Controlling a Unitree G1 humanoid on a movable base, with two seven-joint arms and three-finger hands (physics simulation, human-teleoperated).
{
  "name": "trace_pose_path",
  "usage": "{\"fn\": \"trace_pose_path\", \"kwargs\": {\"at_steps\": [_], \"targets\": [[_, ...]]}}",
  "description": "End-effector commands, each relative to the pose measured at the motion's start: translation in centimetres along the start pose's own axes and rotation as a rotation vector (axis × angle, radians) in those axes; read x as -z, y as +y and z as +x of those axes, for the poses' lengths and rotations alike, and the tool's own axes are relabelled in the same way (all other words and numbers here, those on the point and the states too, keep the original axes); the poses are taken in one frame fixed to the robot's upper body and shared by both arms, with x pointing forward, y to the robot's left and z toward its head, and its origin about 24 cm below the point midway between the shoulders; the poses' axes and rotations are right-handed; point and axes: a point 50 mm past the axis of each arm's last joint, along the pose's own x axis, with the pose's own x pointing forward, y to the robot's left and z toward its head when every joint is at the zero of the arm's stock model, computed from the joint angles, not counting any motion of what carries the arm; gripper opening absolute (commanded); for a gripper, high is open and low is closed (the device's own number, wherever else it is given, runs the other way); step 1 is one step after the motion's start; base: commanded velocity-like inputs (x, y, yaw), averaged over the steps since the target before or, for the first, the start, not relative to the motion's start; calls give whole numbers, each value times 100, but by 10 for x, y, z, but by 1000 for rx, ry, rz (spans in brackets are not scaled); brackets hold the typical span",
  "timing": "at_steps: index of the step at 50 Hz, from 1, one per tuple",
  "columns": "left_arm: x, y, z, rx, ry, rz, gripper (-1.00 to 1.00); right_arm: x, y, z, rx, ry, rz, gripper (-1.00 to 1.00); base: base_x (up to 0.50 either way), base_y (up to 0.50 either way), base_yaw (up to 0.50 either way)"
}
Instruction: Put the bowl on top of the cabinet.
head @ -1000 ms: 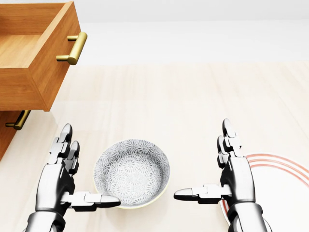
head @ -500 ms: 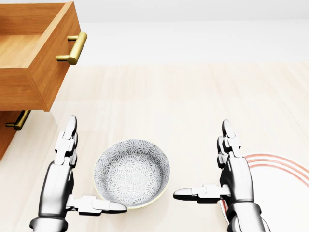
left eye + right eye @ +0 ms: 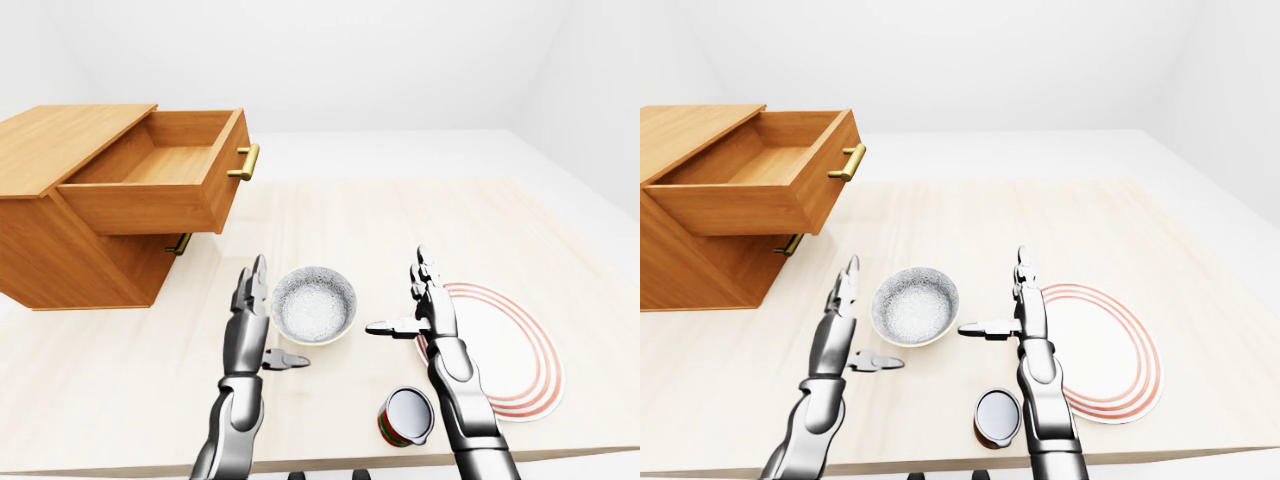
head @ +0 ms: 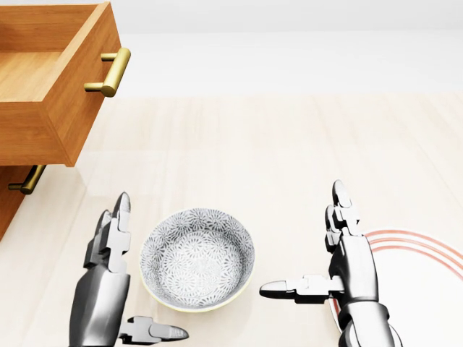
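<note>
Bowl (image 4: 197, 259), grey floral pattern, cream rim, upright on table (image 4: 275, 166)

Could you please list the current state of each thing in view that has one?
Bowl: upright, empty, on the table, not held.
Left robot hand: open, beside the bowl.
Right robot hand: open, apart from the bowl.
Cabinet top drawer: pulled open, empty.
Lower drawer: shut.
Can: upright.
Plate: flat, empty.

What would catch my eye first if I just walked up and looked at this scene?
Probably the two silvery robot hands, the left hand and right hand, held open either side of a patterned bowl low in the head view. Next, the wooden cabinet at the left-eye view's left, its top drawer pulled open.
</note>
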Motion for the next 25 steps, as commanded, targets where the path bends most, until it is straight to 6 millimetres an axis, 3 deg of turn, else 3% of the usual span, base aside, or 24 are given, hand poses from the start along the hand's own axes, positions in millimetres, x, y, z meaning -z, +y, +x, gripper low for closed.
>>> {"fn": "trace_pose_path", "kwargs": {"at_steps": [1, 17, 18, 25], "targets": [[-1, -7, -10, -56, -47, 191, 100, 1, 0, 0, 2, 2, 0, 100, 0, 0, 0], [-3, -22, -9, -121, -158, 386, 100, 1, -1, 1, 4, 3, 1, 100, 0, 0, 0], [-5, -30, -6, -92, -186, 425, 100, 1, 1, 1, 0, 2, -2, 100, 0, 0, 0], [-9, -42, -8, -46, -234, 472, 100, -2, 0, 0, 3, -2, -1, 100, 0, 0, 0]]}}
